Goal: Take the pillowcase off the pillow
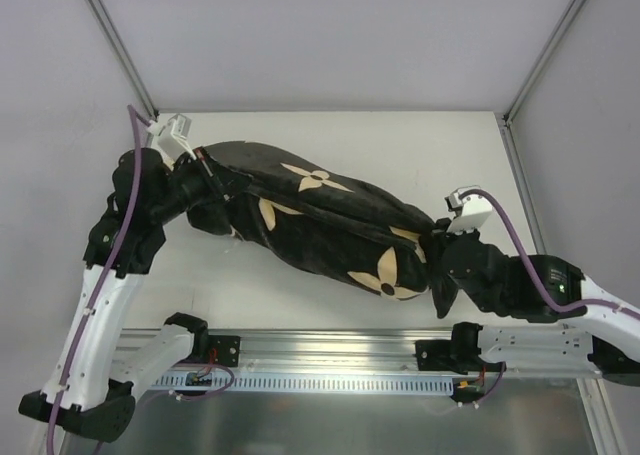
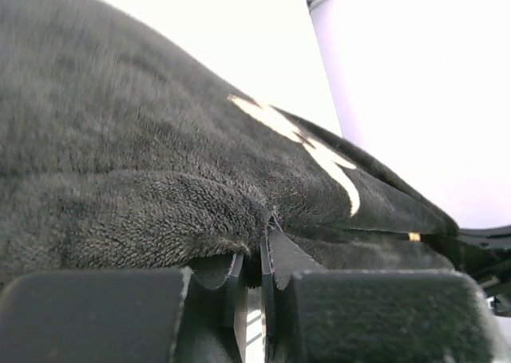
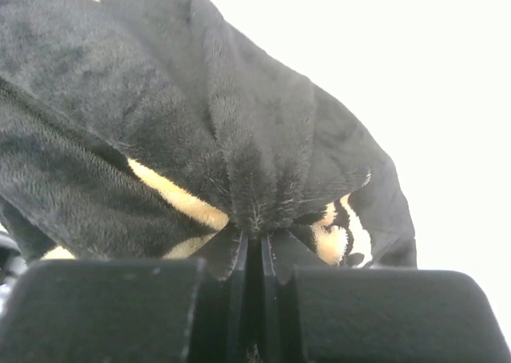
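Note:
The black plush pillowcase (image 1: 320, 225) with tan flower and star motifs is held stretched above the table from back left to front right. No pillow is inside it. My left gripper (image 1: 208, 167) is shut on a fold of the pillowcase (image 2: 160, 163) at its left end; the fabric is pinched between the jaws, near my left gripper (image 2: 254, 247). My right gripper (image 1: 440, 243) is shut on a bunched pleat of the pillowcase (image 3: 239, 140) at its right end, near my right gripper (image 3: 254, 239). A flap of the cover hangs down below the right gripper.
The white table (image 1: 420, 155) is bounded by grey walls and metal frame posts (image 1: 115, 45) at the back corners. An aluminium rail (image 1: 330, 350) with the arm bases runs along the near edge.

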Tool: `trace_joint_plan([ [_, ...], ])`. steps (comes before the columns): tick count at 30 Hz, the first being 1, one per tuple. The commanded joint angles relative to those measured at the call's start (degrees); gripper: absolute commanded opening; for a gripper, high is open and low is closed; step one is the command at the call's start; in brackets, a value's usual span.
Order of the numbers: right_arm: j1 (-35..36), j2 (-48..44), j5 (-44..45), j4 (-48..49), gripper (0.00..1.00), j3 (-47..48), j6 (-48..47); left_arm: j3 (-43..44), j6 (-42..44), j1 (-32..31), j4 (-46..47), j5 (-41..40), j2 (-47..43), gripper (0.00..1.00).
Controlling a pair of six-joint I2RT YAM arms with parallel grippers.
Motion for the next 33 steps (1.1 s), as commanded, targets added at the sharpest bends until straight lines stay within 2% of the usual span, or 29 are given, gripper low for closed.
trace_joint_plan([
  [1,0.3,-2.3,2.2,2.2,0.01,4.6,-6.1,6.1,3.3,0.6,0.6,-7.0,-7.5,0.0],
  [5,0.4,-5.0,4.0,3.2,0.01,4.1,-8.6,7.7,4.7,0.7,-2.9,-10.0,-15.6,0.0],
  [8,0.4,-6.0,6.2,5.2,0.01,4.3,-9.8,11.3,4.1,0.6,-5.0,-10.5,-16.8,0.0],
  [10,0.4,-5.8,9.0,7.2,0.01,4.6,-11.5,12.7,4.0,0.7,-6.1,-10.6,-15.8,0.0],
  [13,-0.3,-2.6,16.7,7.7,0.01,7.2,-13.7,14.3,5.2,0.6,-6.5,-13.8,-9.4,0.0],
  [15,-3.4,1.0,19.4,7.8,0.01,9.9,-14.9,15.8,6.2,0.6,-6.5,-16.5,-5.1,0.0],
  [18,-15.2,4.7,11.8,10.5,0.01,10.7,-18.1,18.2,6.7,0.7,-6.5,-19.0,3.8,0.0],
  [19,-22.6,5.3,7.9,11.5,0.01,10.1,-19.1,18.5,6.5,0.6,-6.4,-19.1,8.0,0.0],
  [20,-26.5,6.1,-0.3,12.9,0.01,9.2,-19.7,19.2,6.2,0.7,-6.4,-19.0,10.3,0.0],
  [21,-29.6,7.8,-3.8,15.1,0.01,7.2,-19.9,19.6,5.9,0.7,-6.4,-18.3,12.3,0.0],
  [22,-35.8,9.1,-7.2,16.4,0.01,6.2,-20.3,20.0,5.7,0.7,-6.4,-18.4,16.4,0.0],
  [23,-38.8,10.6,-12.9,17.8,0.01,5.5,-20.3,20.2,5.3,0.6,-6.4,-18.7,18.7,0.0],
  [25,-45.3,17.0,-17.6,18.1,0.01,4.8,-20.0,20.2,4.8,0.8,-6.4,-20.7,24.3,0.0],
  [28,-48.7,25.1,-26.1,17.9,0.01,5.6,-21.1,19.2,4.0,1.5,-6.5,-17.0,29.0,0.0],
  [29,-48.7,26.5,-26.7,16.7,0.01,5.8,-21.8,18.7,3.8,1.5,-6.5,-16.2,29.3,0.07],
  [30,-48.7,27.5,-27.2,16.6,0.01,5.7,-22.3,18.3,3.9,1.5,-6.4,-15.9,29.4,0.67],
  [31,-48.8,28.7,-26.3,16.5,0.01,5.1,-22.5,17.3,4.0,1.5,-6.4,-16.2,29.1,0.98],
  [32,-49.0,29.0,-26.2,16.4,0.04,4.8,-22.6,17.1,5.1,1.6,-6.5,-16.5,28.7,0.99],
  [33,-49.6,29.1,-26.5,16.3,0.39,4.6,-22.5,16.9,5.8,1.7,-6.4,-16.5,28.1,0.99],
])
